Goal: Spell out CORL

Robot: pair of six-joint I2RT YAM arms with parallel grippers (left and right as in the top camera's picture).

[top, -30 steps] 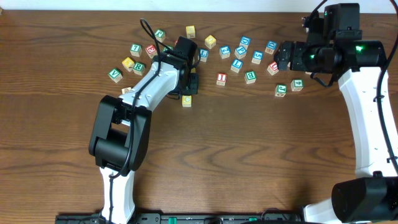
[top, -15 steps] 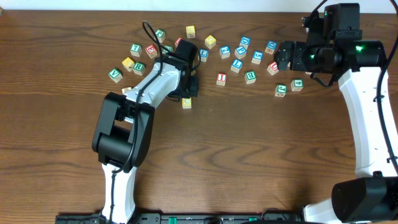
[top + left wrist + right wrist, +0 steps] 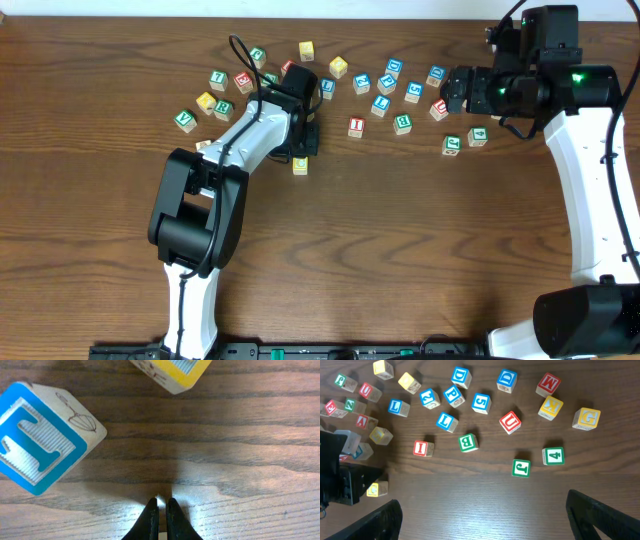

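Overhead: the left tool points down at the tabletop, its fingertips hidden under its own body. A yellow-faced cube sits just beside it toward the near edge, roughly square to the tabletop's edges. It has no long side, and its letter is a C. The other cubes lie scattered beyond.

Left wrist: the fingertips are pressed together on nothing, over bare wood. Another yellow-faced cube is cut off by the top edge, one corner aimed at the tips. A blue-faced cube, clipped at the left, lies diagonally.

Right wrist: the right tool is spread wide and holds nothing — only its finger ends show.
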